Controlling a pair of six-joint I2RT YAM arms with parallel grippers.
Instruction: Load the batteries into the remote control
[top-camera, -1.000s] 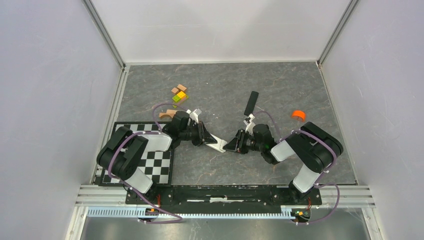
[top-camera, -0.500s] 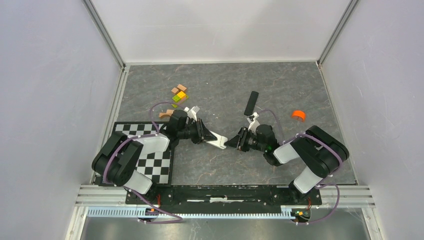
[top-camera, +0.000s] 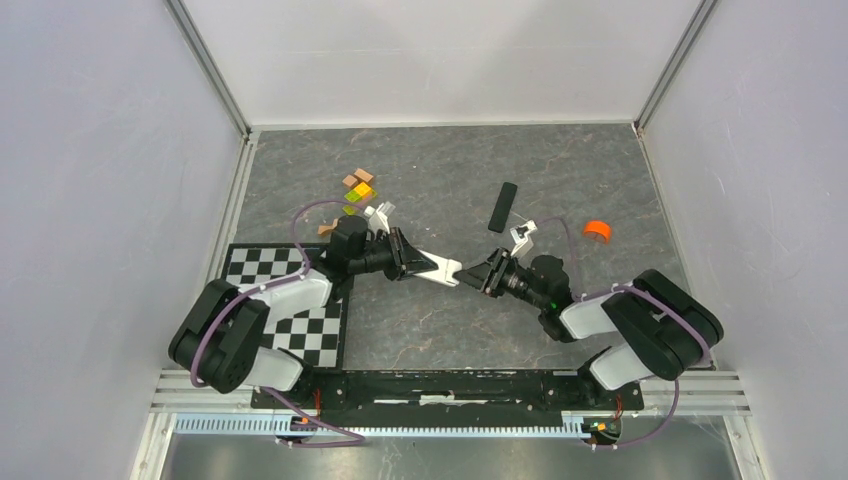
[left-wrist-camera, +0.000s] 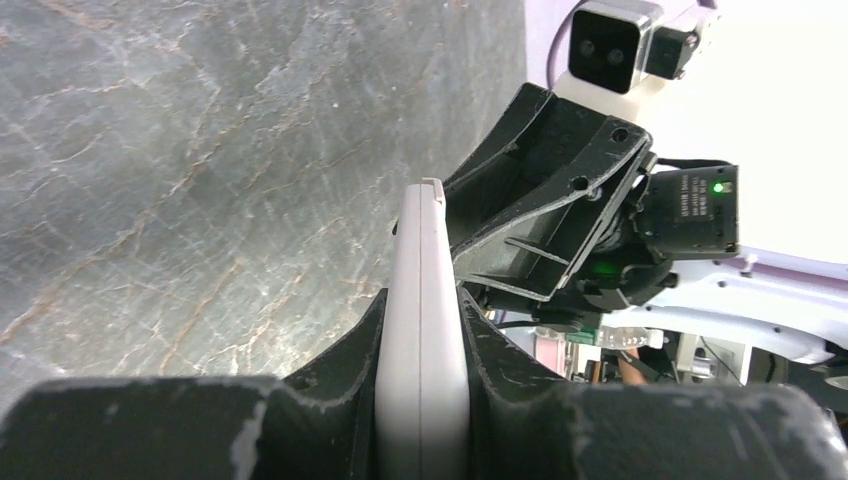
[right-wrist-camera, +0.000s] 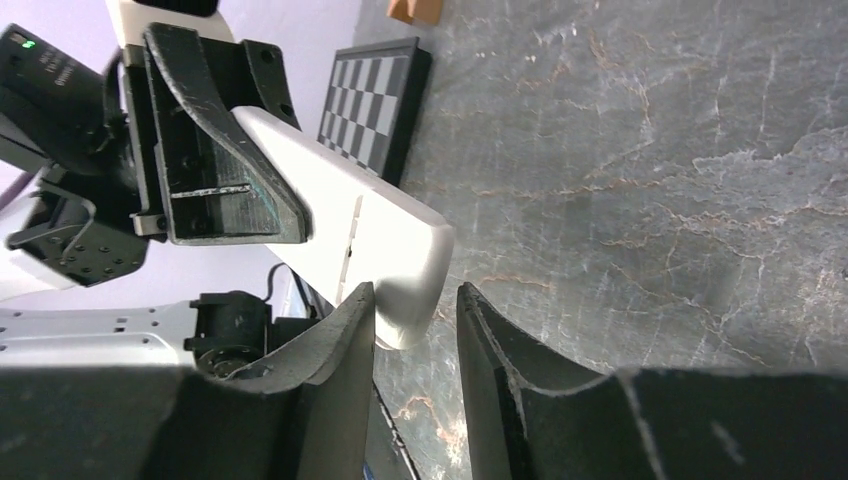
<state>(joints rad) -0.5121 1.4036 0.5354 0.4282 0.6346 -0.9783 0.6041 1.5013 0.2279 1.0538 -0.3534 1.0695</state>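
Note:
The white remote control (top-camera: 440, 270) is held off the table between the two arms, plain white side showing. My left gripper (top-camera: 414, 266) is shut on its left end; in the left wrist view the remote (left-wrist-camera: 421, 300) stands edge-on between the fingers. My right gripper (top-camera: 472, 273) is open, its jaws on either side of the remote's free end (right-wrist-camera: 395, 250). That end lies against the left finger (right-wrist-camera: 340, 330), with a gap to the right one. The blue and purple batteries are out of view.
A slim black bar (top-camera: 503, 206) lies behind the grippers and an orange round cap (top-camera: 597, 230) to its right. Small coloured wooden blocks (top-camera: 358, 188) lie at the back left. A checkerboard mat (top-camera: 300, 310) lies under the left arm.
Both grippers have moved away from the bases and upward, carrying the remote with them. The right gripper's jaws now sit around the remote's free end.

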